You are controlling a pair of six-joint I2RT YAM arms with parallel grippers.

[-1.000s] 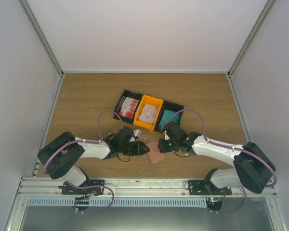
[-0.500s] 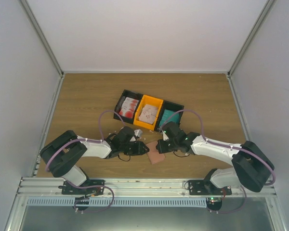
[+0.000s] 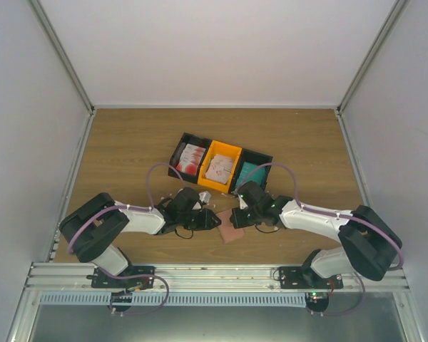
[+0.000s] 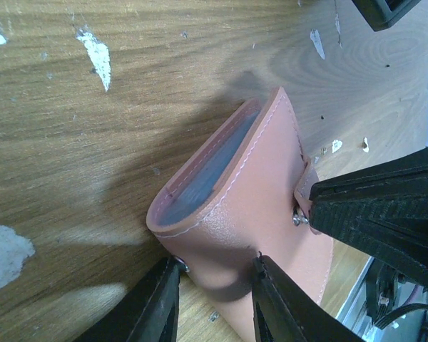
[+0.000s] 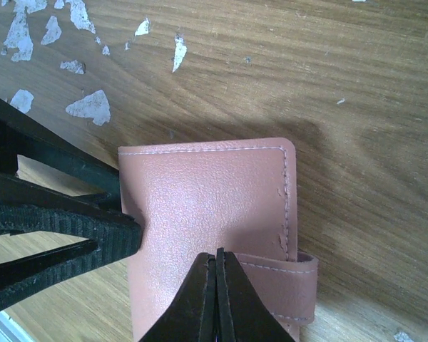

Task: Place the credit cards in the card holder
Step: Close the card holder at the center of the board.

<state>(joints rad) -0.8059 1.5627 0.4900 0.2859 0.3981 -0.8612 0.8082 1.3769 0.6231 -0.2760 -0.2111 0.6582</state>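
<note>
— While the cards (image 3: 191,158) sat in the tray (image 3: 227,146) at the far side, why did we have both arms down on the card holder (image 5: 207,192)?

— We judged it a two-handed job. A flat folded wallet lying on the table (image 5: 357,85) offered no open slot, so one arm had to anchor it while the other worked the flap.

— Which did which?

— Our left gripper (image 4: 215,285) had its jaws part-way closed across the edge toward the left arm, the leather dimpled between them; we took that for the anchor. Our right gripper (image 5: 217,260) had its jaws shut to a hairline at the strap (image 5: 271,278), apparently pinching it by the snap, though we could not see leather between the tips.

— And where did the holder lie?

— Near the middle of the table, nearer than the tray and apart from it, directly between the two sets of jaws and touched by both.

— Was anything inside?

— We could not tell. From the left wrist its mouth gaped slightly and showed grey-blue within, lining or card. White-and-red cards filled the tray's left and middle compartments, teal ones the right.
</note>
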